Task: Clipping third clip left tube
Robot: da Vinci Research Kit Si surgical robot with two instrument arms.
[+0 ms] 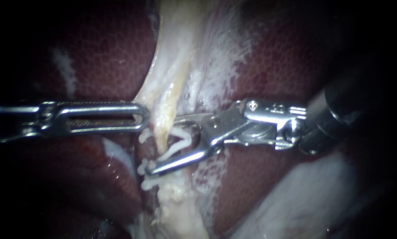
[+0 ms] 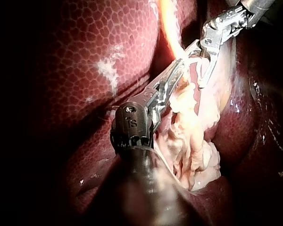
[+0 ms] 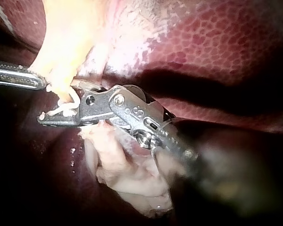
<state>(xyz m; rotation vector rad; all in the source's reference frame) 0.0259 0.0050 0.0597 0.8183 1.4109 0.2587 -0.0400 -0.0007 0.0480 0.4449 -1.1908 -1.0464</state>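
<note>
Two instruments meet at the pale tube (image 1: 163, 126) in the centre, which runs twelve to six o'clock. Left instrument (image 1: 144, 117), from nine, clamps its edge. Right instrument (image 1: 163, 144), from three, gapes wide around it, white clip (image 1: 176, 148) loaded. Risk: closing skewed onto seated clips (image 1: 147, 182) at seven, or only partway across

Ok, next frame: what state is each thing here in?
left instrument, tip against pale tissue beside the tube
right instrument, open, straddling the tube
tube, inside the right instrument's opening, not yet squeezed
clip in the opening, spread, not yet closed
clips lower on the tube, closed
</note>
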